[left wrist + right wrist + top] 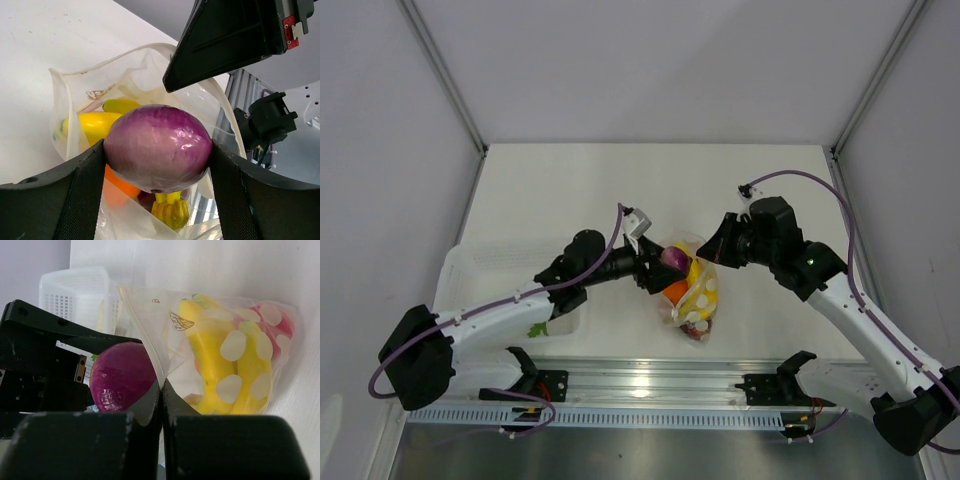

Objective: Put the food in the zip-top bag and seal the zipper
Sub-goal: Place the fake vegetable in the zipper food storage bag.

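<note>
Above the table, overhead view: the left gripper point(658, 262) reaches to the middle of the white table point(570, 190). Its jaws are spread around the dark red-purple round one point(672, 258), gripping it at the mouth of the zip-top bag point(700, 295).
Right gripper point(712, 250), overhead: clenched on the bag's upper edge, just beside the round one.
Surroundings, overhead: a translucent white tray point(470, 262) lies under the left arm, green radish leaves point(537, 329) show by its near corner, and a metal rail point(650, 375) runs along the near edge.
Left wrist view, held piece: glossy, smooth and onion-shaped, purple turning paler below, pressed between two black pads.
Left wrist view, bag: clear crinkly film with the mouth gaping below the round one; the yellow banana point(97, 125) and the orange one point(122, 187) lie inside.
Left wrist view, obstruction: the right gripper's black wedge overhangs the far rim.
Right wrist view, grip: the fingers are closed flat together with a fold of film pinched between them.
Right wrist view, bag: white dots are printed on the film, with the banana and the red apple point(282, 322) behind them; the zipper cannot be made out.
Right wrist view, background: the left gripper's black body and the perforated tray stand behind the round one.
</note>
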Robot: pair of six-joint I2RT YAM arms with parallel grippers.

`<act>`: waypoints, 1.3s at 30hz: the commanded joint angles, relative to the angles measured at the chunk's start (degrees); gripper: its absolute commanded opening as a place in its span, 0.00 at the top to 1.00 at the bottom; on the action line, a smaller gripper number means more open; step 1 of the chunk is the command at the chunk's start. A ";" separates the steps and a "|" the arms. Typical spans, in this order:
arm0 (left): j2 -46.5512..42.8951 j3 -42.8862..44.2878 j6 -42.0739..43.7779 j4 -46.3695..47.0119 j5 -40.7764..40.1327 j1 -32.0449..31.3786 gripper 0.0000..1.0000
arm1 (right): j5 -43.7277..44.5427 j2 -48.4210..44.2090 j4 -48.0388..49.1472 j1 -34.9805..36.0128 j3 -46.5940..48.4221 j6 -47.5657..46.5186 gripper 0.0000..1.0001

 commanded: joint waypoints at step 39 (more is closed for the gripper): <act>-29.37 11.10 -14.17 -54.24 -32.75 23.63 0.00 | -2.68 -0.77 1.89 -0.71 0.40 -2.88 1.00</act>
